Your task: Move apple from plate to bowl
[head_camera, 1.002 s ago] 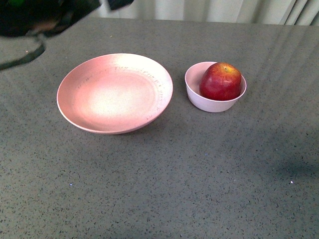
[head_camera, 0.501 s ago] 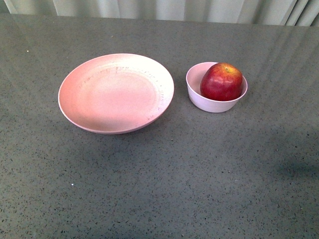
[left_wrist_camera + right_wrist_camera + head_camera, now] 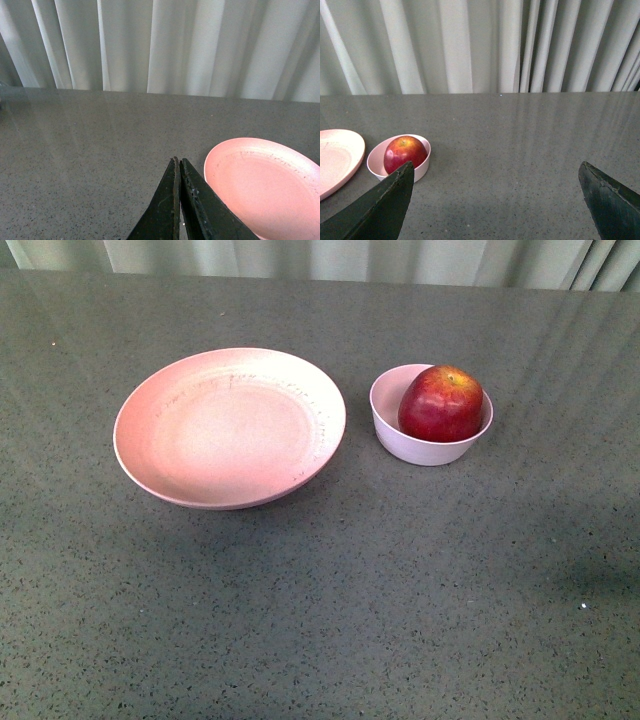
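The dark-red apple [image 3: 441, 404] sits inside the small pale bowl [image 3: 395, 420] at the right of the grey table. The wide salmon-pink plate [image 3: 230, 426] lies empty to the bowl's left. Neither arm shows in the front view. In the left wrist view my left gripper [image 3: 178, 162] is shut and empty, its tips well away from the plate. In the right wrist view my right gripper [image 3: 496, 169] is open wide and empty, held away from the bowl [image 3: 422, 167]; the apple [image 3: 405, 152] shows just past one finger [image 3: 380, 205].
The grey speckled tabletop [image 3: 400, 580] spreads around both dishes. Pale curtains [image 3: 330, 258] hang behind the table's far edge. Part of the plate [image 3: 337, 157] shows beside the bowl in the right wrist view.
A dark arm that filled the top left corner of the front view a second ago has left that view. The apple, bowl and plate stay where they were.
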`<state>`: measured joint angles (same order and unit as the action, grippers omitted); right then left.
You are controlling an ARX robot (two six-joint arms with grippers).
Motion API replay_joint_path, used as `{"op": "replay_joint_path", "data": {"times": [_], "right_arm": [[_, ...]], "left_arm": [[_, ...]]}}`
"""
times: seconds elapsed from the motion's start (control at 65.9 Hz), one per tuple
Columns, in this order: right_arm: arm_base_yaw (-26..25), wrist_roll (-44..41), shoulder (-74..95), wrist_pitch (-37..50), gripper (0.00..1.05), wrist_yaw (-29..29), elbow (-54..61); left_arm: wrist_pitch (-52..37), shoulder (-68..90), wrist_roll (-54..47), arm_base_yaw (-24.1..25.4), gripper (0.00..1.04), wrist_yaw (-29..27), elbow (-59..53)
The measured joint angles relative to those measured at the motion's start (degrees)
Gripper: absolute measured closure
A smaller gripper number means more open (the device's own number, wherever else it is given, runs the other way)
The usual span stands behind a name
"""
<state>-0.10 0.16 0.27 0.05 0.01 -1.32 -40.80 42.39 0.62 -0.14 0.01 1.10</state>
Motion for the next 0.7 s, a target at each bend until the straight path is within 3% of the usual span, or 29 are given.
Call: {"op": "replay_joint_path", "data": {"times": [0.698], "right_arm": [[0.0, 0.0, 0.0, 0.0, 0.09, 0.0, 0.0]], "left_arm": [[21.6, -23.3, 0.0, 0.0, 1.03, 0.0, -0.3]]}}
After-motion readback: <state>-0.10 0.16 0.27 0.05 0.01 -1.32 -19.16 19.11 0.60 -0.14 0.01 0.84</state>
